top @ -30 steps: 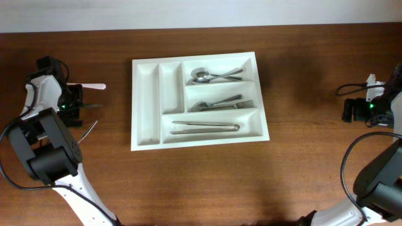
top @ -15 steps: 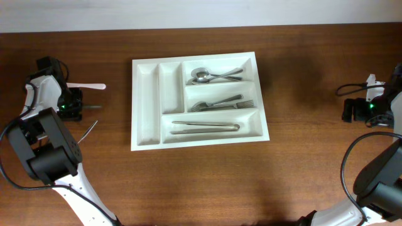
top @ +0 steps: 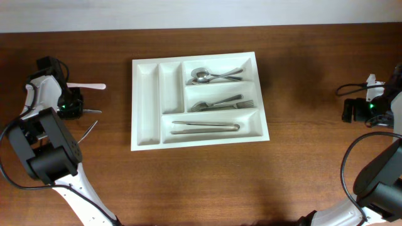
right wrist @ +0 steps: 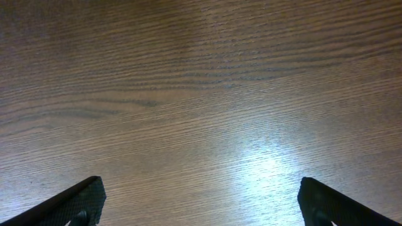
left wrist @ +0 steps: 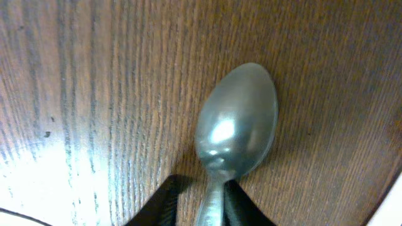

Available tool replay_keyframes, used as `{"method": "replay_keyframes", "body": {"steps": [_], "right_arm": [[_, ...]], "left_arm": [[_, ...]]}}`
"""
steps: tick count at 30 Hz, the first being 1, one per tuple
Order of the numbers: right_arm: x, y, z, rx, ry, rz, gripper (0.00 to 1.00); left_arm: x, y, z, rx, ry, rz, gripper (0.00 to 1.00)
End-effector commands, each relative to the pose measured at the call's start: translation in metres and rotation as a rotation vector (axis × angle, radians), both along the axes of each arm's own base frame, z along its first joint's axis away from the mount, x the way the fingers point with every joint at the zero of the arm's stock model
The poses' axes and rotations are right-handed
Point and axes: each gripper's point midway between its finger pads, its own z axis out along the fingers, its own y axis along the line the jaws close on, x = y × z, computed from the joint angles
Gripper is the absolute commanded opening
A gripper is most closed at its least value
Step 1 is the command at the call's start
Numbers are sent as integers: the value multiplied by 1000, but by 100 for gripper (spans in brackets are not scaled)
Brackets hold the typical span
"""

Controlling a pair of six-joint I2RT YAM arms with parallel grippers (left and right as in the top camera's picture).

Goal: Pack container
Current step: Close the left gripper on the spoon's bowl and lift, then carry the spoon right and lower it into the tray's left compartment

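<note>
The container (top: 146,100), a white cutlery tray, lies in the middle of the table. Its crosswise compartments hold spoons (top: 213,75), forks (top: 223,102) and knives (top: 204,127); the two narrow ones are bare. At the table's left edge my left gripper (top: 78,105) is down on the wood. In the left wrist view a metal spoon (left wrist: 237,122) lies bowl away from me, and my left gripper (left wrist: 202,187) is still closing around its handle. My right gripper (right wrist: 201,201) hangs open over bare wood at the far right (top: 353,112).
A white plastic utensil (top: 88,86) lies just behind the left gripper. A thin metal utensil (top: 90,129) lies slanted in front of it. A black cable (top: 352,88) runs near the right gripper.
The left gripper's jaws have drawn in from wide open around the spoon's handle. The right arm and the tray have not moved.
</note>
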Motion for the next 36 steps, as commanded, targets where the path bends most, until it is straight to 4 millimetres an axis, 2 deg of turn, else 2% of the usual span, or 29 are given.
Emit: {"method": "replay_keyframes", "body": {"steps": [1,12,16,22,27,30,31,34,36], "right_arm": [[0,-2,4,-14,-9,-10,99],[0,-2,4,-14,-9,-10,99],[0,-2,4,-14,-9,-10,99],[0,-2,4,-14,-9,-10,99],[0,-2,4,-14,-9,-10,99],[0,-2,4,-14,-9,-10,99],[0,-2,4,-14,-9,-10,99],[0,-2,4,-14,-9,-10,99],[0,-2,4,-14,-9,-10,99]], "left_arm": [[-1,0,-10,-21,10,2,18],[1,-1,-10,-27,5,-1,9],[9,1,-2,-19,-18,-42,2],[30,9,26,17,-79,-97,2],[58,8,68,43,-167,-219,2],[73,-4,97,72,-212,-365,2],[81,-18,112,89,-227,-492,2],[87,-50,126,102,-222,-743,2],[88,-77,127,90,-212,-899,2]]}}
